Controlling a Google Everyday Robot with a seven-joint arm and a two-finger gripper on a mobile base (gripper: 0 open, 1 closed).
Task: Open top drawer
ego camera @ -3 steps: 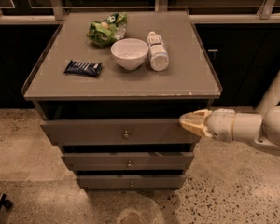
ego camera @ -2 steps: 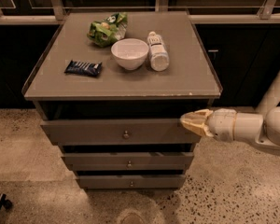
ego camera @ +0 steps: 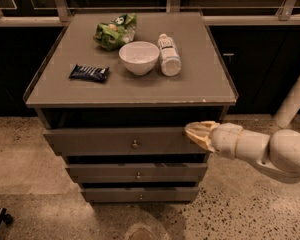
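Note:
The top drawer (ego camera: 90,141) is the widest grey-brown front of the cabinet, just under the tabletop, with a small round metal knob (ego camera: 135,144) in its middle. A dark gap shows above it. My gripper (ego camera: 196,134) comes in from the right on a cream arm. Its yellowish tip is in front of the right end of the top drawer's front, well to the right of the knob and at about its height. Whether it touches the panel cannot be told.
Two narrower drawers (ego camera: 137,173) (ego camera: 140,194) sit below. On the cabinet top (ego camera: 200,84) lie a green bag (ego camera: 115,31), a white bowl (ego camera: 139,57), a lying bottle (ego camera: 169,55) and a dark snack bar (ego camera: 89,73). Dark cabinets stand behind; the floor is speckled.
The gripper has edged very slightly left along the top drawer's front. The drawer and the things on top have not moved.

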